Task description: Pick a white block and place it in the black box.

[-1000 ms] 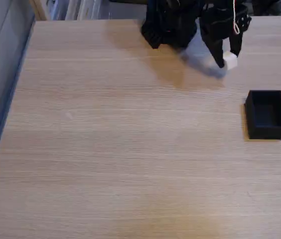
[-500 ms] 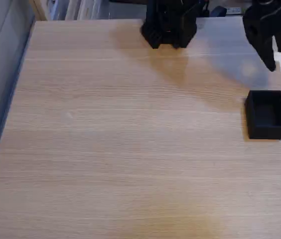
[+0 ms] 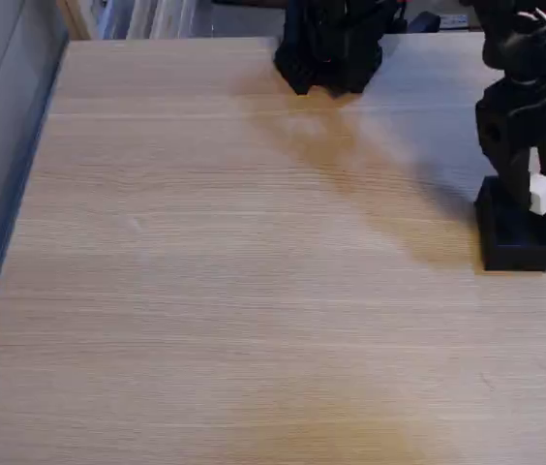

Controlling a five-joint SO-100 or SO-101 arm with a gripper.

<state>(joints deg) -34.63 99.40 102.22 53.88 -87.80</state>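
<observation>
In the fixed view my black gripper [image 3: 536, 194] hangs at the right side of the table, shut on the white block [image 3: 543, 195], a small white cube. It is directly over the black box [image 3: 517, 244], a small open-top box on the wooden table; the arm covers the box's far part. The block appears above the box's opening, held between the fingers.
The arm's black base [image 3: 329, 44] stands at the table's far edge, middle right. The light wooden table [image 3: 234, 271] spreads left and forward. A grey-blue wall edge [image 3: 2, 223] runs along the left side.
My gripper has carried the white block from the far middle of the table rightward and then toward the camera, down over the black box.
</observation>
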